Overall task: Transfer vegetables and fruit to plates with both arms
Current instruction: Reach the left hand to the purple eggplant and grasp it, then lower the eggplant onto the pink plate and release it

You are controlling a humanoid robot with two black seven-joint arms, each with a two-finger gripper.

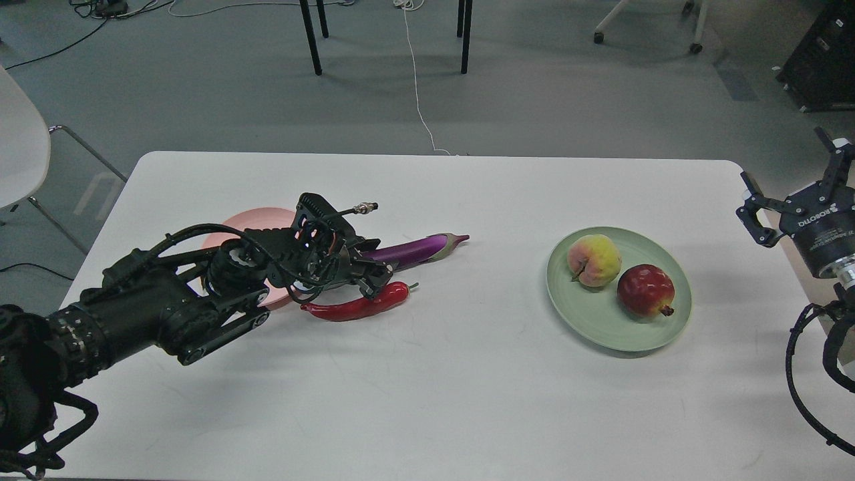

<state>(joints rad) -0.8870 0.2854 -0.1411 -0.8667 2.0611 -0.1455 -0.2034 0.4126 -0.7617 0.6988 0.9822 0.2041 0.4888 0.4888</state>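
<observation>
My left end effector [375, 279] is low over the table [427, 374], with its fingers at the eggplant, the front one just over the chili pepper [357, 304]. I cannot tell if the fingers are closed on something; they are dark and overlap both vegetables. The chili lies on the table, near the edge of the pink plate [234, 230], which my arm partly hides. The eggplant lies behind it, its stem end pointing to the right, its other end hidden by my wrist.

I judge that both vegetables are light, glossy and therefore slippery. The chili is thin and curved, so I would take it at its thicker middle, across the body. The eggplant is long; a hold near its middle should keep it from tipping.

My right end effector [795, 194] is at the far right with fingers spread, holding nothing. The peach [594, 260] and pomegranate [645, 290] already sit on the green plate [601, 331].
</observation>
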